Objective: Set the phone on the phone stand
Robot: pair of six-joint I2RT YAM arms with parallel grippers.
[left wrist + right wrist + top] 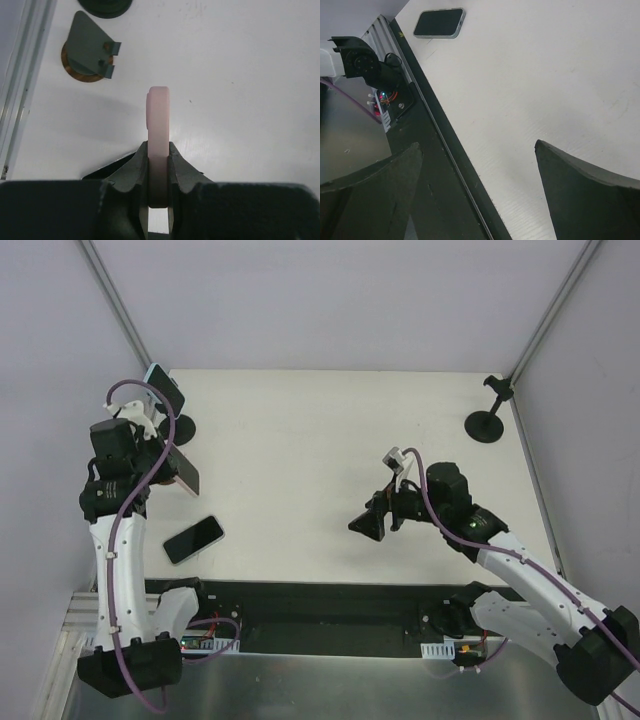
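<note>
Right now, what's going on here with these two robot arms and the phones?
The left gripper is clamped on a pink phone, holding it on edge above the white table, near a dark grey phone stand. The right gripper hangs open and empty. A black phone lies flat by the table's near edge, and a black round-based stand sits at the far right.

The table [320, 460] is white. At its left edge, a pale pink phone [159, 125]; near its front edge, a black-screened phone [193, 539], silver-rimmed; at its far-right corner, a black stand [487, 422].
</note>
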